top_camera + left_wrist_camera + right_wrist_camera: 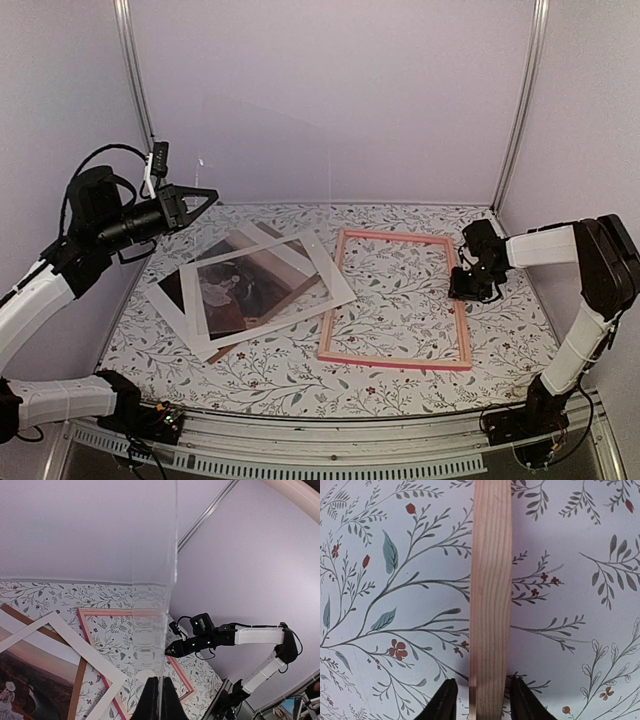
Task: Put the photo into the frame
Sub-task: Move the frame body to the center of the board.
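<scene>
Evidently the left gripper is clenched on a clear pane, held high seemingly to keep it out of the way, while the right gripper sits slack astride the right rail of the frame, likely to square it, and the photo lies leftward under the white mat.

frame: bare wood, matt, straight grain showing, pinkish on its face. under it the table has a matt cover printed with leaves. left of the frame lies a white mat, matt card; above that a clear sheet, smooth and glossy
</scene>
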Tool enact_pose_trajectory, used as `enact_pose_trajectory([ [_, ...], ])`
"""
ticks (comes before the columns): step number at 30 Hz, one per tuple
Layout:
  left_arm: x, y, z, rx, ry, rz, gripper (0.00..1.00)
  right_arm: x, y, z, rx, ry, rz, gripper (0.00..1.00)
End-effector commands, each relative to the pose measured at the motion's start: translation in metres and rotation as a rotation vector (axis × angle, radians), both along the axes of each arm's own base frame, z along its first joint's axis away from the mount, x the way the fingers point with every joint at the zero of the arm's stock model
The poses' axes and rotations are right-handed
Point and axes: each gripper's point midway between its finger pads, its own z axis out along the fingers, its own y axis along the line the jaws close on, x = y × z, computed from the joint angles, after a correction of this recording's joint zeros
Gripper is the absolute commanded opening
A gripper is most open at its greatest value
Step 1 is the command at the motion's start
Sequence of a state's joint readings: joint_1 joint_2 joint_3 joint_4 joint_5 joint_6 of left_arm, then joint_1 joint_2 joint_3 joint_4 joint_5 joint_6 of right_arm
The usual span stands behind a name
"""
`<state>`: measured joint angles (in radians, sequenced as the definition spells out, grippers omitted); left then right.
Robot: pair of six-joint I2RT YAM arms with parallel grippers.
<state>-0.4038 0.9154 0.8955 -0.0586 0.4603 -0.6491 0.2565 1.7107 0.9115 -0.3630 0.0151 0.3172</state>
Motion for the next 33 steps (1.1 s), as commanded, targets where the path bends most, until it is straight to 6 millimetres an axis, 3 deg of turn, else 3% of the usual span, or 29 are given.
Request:
enact_pose_trajectory([
  [1, 0.002, -0.008, 0.013, -0.067, -0.036, -0.022, 0.00, -0.002, -0.009, 0.006, -0.070, 0.023, -0.004, 0.47],
  [10, 0.011, -0.025, 0.000, -0.124, 0.015, -0.050, 0.00, 0.014, -0.011, 0.059, -0.080, -0.087, -0.002, 0.62],
  [17, 0.023, -0.038, -0.023, -0.152, 0.080, -0.066, 0.00, 0.022, -0.007, 0.099, -0.059, -0.167, 0.017, 0.65],
  [25, 0.040, -0.046, -0.056, -0.162, 0.166, -0.053, 0.00, 0.028, 0.010, 0.151, 0.018, -0.318, 0.114, 0.67],
  [29, 0.047, -0.049, -0.073, -0.159, 0.208, -0.043, 0.00, 0.029, 0.026, 0.164, 0.086, -0.369, 0.180, 0.68],
  [33, 0.054, -0.051, -0.086, -0.171, 0.253, -0.040, 0.00, 0.030, 0.030, 0.160, 0.099, -0.367, 0.203, 0.68],
])
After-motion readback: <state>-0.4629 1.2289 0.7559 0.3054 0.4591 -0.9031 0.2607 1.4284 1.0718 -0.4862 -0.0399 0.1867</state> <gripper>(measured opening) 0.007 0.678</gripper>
